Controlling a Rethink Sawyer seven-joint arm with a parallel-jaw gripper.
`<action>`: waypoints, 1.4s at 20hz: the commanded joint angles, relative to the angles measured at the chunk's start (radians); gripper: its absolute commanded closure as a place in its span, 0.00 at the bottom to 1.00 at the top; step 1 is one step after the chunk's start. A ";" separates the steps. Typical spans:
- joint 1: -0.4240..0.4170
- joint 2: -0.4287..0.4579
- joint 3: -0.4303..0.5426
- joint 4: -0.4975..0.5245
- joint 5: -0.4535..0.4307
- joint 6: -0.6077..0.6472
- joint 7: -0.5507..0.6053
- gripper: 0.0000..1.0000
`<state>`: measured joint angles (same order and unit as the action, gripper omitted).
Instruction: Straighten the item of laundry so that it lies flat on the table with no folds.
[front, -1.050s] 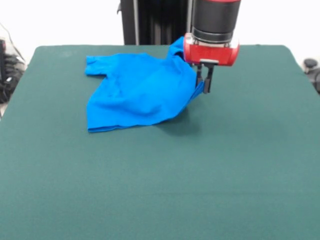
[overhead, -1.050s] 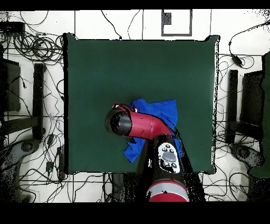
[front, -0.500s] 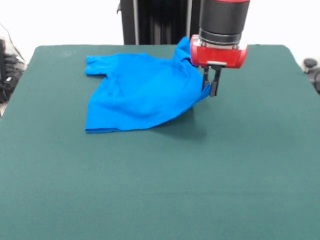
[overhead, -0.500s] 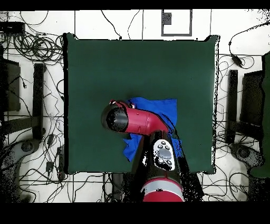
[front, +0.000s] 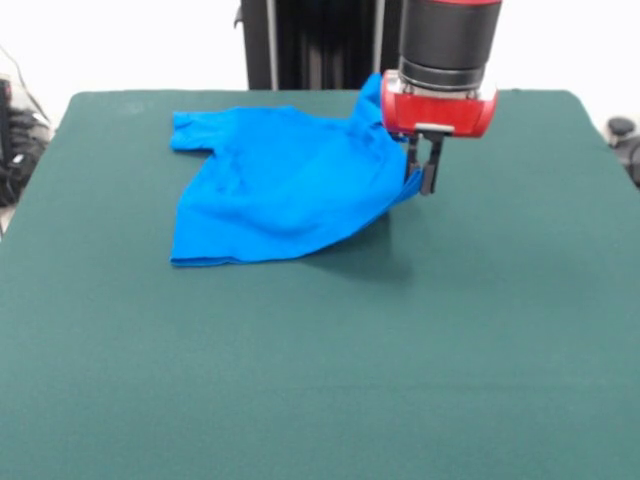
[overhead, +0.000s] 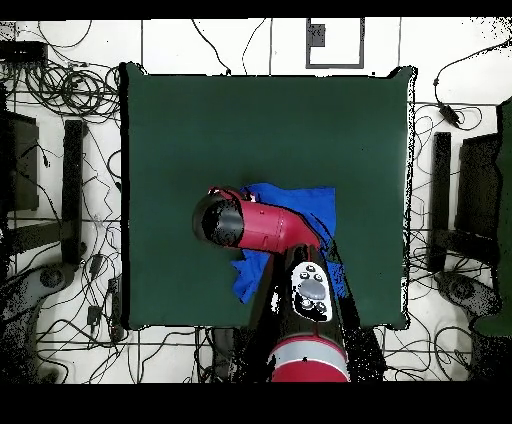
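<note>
The gripper (front: 424, 172) hangs well above the table (front: 400, 350), its two dark fingers (front: 430, 168) drawn close together and pinching the right-hand edge of the shirt (front: 280, 180). That edge lifts off the felt where it is held, and a shadow shows beneath it. The red wrist (front: 438, 105) covers the fabric directly behind it, so part of the shirt is hidden there (one blue peak pokes up beside the red housing). From the pinch the shirt spreads left across the far half of the table, rumpled, with a sleeve sticking out at the far left and the lower hem lying on the felt. From above, the arm (overhead: 262, 228) blocks the gripper entirely and much of the shirt (overhead: 305, 205); only blue patches show beside it, near the table's (overhead: 200, 130) bottom edge.
</note>
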<state>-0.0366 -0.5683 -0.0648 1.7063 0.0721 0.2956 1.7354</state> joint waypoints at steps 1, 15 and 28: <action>0.041 0.054 0.031 -0.042 0.057 0.095 0.201 1.00; 0.043 0.074 0.019 -0.132 0.042 0.175 0.177 1.00; 0.051 0.103 0.016 -0.208 0.022 0.210 0.175 1.00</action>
<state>-0.0349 -0.5594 -0.0690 1.5731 0.0694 0.4025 1.7354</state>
